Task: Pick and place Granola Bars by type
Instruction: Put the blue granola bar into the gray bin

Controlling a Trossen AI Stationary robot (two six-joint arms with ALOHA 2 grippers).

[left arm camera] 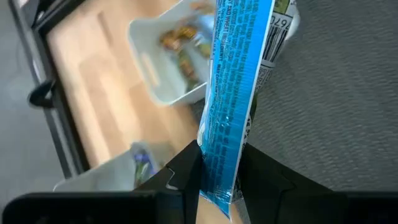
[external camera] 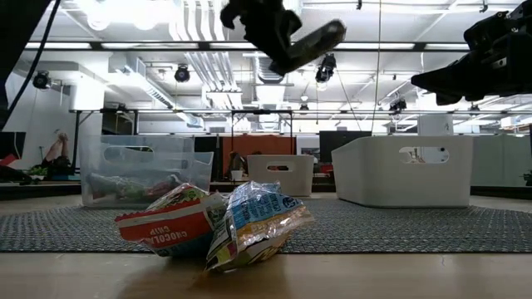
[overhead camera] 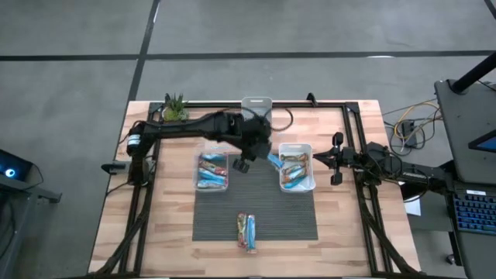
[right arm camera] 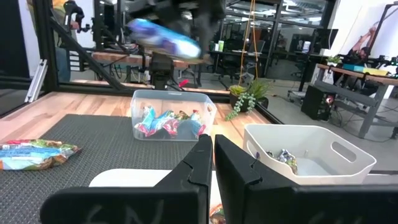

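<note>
Two bars [external camera: 212, 224] lie nearest the low camera, side by side and touching on the front edge of the dark mat [overhead camera: 256, 209] — one reddish, one blue. My left tool [overhead camera: 267, 157] hangs above the mat between the two bins, clamped on a blue bar [left arm camera: 231, 99]; the bar sticks out past my fingers [left arm camera: 180, 180] toward the white bin [overhead camera: 296, 168]. That bin holds several bars, and the clear bin [overhead camera: 211, 171] to its left holds more, mostly blue. My right tool [overhead camera: 318, 158] waits off the mat, just beside the white bin's right side, its fingers pressed together with nothing between them. A small plant [overhead camera: 174, 108] stands at the counter's [overhead camera: 170, 225] far left corner.
</note>
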